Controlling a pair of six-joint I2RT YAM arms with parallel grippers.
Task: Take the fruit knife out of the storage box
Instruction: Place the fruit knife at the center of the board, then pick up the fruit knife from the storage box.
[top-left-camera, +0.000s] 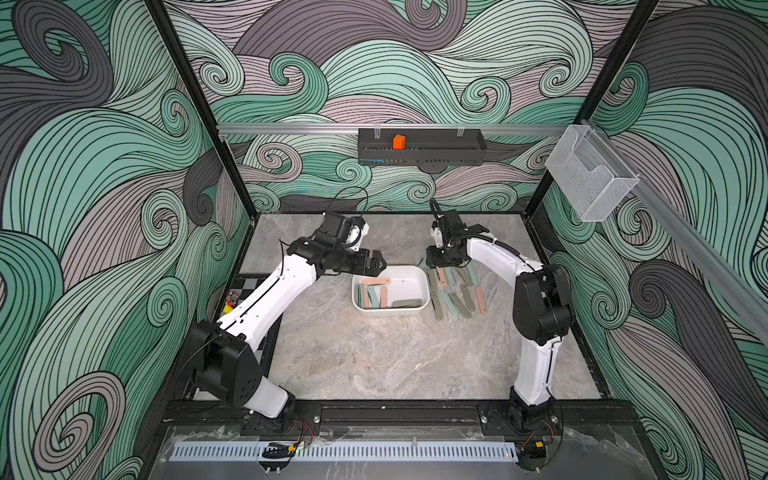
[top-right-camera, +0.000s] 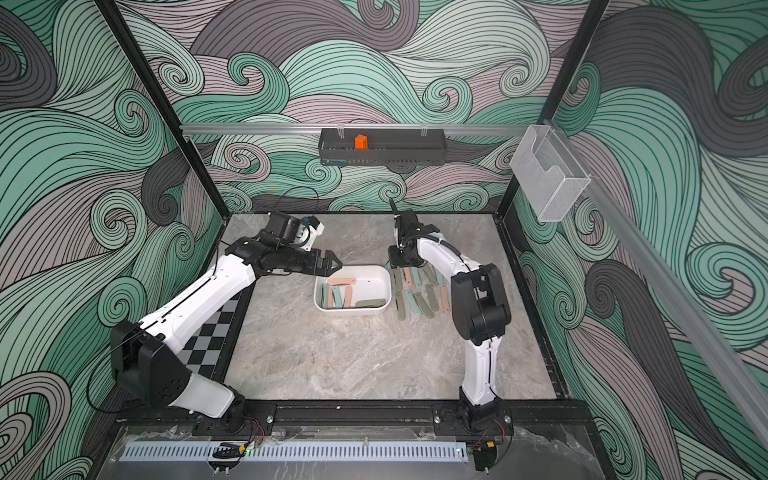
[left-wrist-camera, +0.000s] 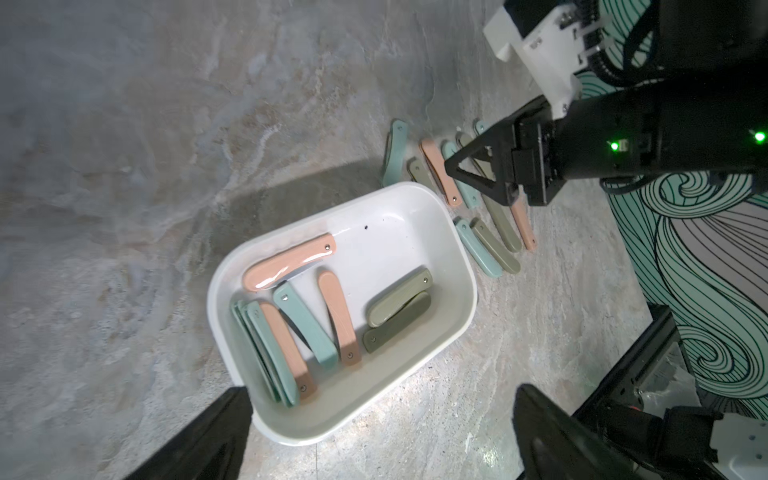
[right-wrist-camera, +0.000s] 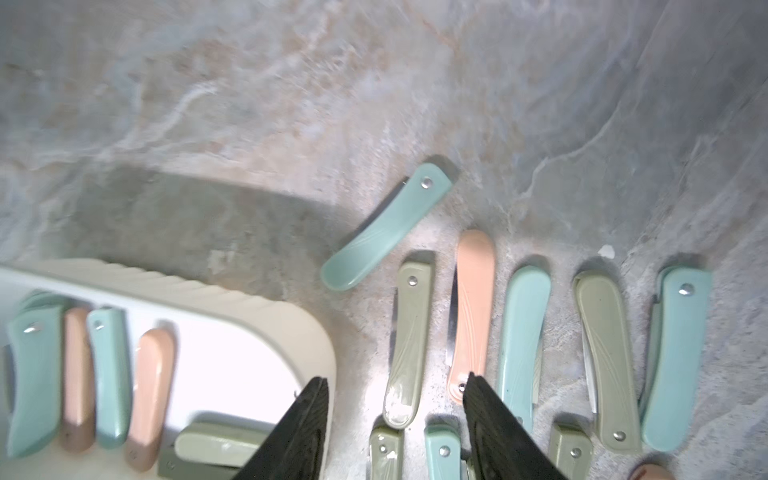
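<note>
Fruit knives (left-wrist-camera: 291, 266) are lying inside the storage box (left-wrist-camera: 374, 193), while a row of knives (top-left-camera: 455, 297) is resting on the table (top-left-camera: 374, 357) just beside it, so the filling is looking roughly half done. Right gripper (right-wrist-camera: 395, 379) is hovering spread and empty over that row; left gripper (top-left-camera: 377, 268) is hanging open above the box's corner.

Pastel fruit knives (left-wrist-camera: 291, 266), white storage box (left-wrist-camera: 395, 232)
They are peach, teal and olive; the counter (top-left-camera: 374, 357) grey-beige marble; walls (top-left-camera: 415, 62) swirl green, mauve and grey with black lines; an orange block (top-left-camera: 399, 142) in a black tray (top-left-camera: 449, 153).
</note>
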